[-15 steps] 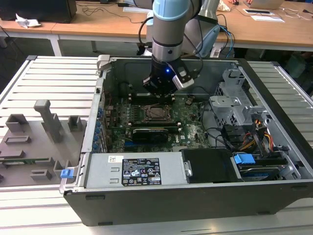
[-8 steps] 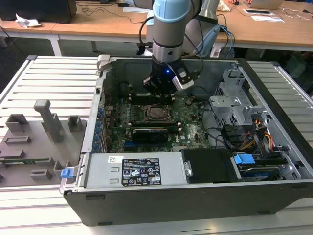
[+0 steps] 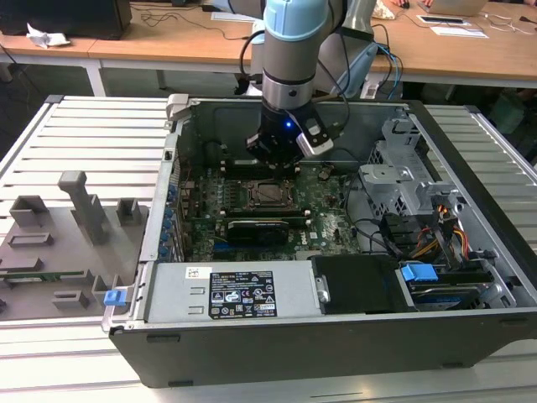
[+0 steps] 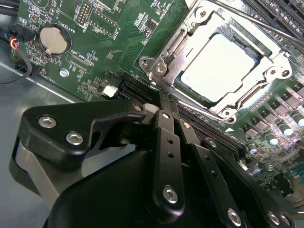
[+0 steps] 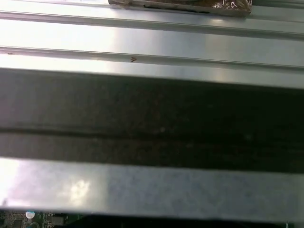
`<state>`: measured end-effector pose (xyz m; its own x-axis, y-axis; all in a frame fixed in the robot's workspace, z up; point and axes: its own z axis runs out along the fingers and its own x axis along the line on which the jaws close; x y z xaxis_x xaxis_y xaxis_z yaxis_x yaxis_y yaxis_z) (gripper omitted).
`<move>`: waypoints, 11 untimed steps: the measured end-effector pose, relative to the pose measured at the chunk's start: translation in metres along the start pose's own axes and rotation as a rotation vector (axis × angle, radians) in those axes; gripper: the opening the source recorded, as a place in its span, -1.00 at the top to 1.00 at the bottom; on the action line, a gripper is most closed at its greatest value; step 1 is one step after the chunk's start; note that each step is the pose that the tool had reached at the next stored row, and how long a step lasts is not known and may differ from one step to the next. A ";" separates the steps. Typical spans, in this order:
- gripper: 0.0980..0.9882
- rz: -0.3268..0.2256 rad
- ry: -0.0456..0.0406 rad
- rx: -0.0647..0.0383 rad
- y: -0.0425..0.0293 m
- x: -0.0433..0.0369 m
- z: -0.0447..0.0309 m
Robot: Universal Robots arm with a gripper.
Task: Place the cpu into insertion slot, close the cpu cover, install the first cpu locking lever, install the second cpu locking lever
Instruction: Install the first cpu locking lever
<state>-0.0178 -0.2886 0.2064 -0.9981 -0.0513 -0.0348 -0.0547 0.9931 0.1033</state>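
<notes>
Ribbed grey metal makes up the surface (image 3: pixel 84 134) that carries an open computer case (image 3: pixel 336 336), the largest thing in the exterior view. Inside it, at about 7 o'clock from the case's middle, lies a silver power supply (image 3: pixel 235 294) with a label on top. At 3 o'clock stands a grey drive cage (image 3: pixel 403 180) with coloured cables beneath it. The green motherboard (image 3: pixel 331 222) covers the case floor, and a long black expansion card (image 3: pixel 264 228) lies across it.

The robot arm (image 3: pixel 289 50) comes down from 12 o'clock, and its black claw (image 3: pixel 273 159) hangs just above the board, at the 12 o'clock edge of the insertion slot (image 3: pixel 270 193). In the second wrist view the claw (image 4: pixel 164 107) has its fingers (image 4: pixel 166 137) pressed together with nothing between them, tips just beside the socket's corner.

The insertion slot (image 4: pixel 221 66) holds the cpu (image 4: pixel 216 66), silvery face up, seated flat. The cpu cover (image 4: pixel 266 78) lies closed over it, framing the chip through its cut-out middle. A thin lever (image 4: pixel 259 26) runs along the frame's edge; whether it is latched I cannot tell.

A round coin battery (image 4: pixel 52 39) sits on the board, well apart from the socket.
</notes>
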 end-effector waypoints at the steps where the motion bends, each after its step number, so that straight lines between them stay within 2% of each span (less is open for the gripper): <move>1: 0.98 0.000 0.0000 0.000 -0.0001 0.0000 0.0004; 11: 0.98 0.000 0.0004 0.009 -0.0003 -0.0001 0.0021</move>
<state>-0.0177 -0.2887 0.2043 -0.9981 -0.0516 -0.0344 -0.0546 0.9940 0.0948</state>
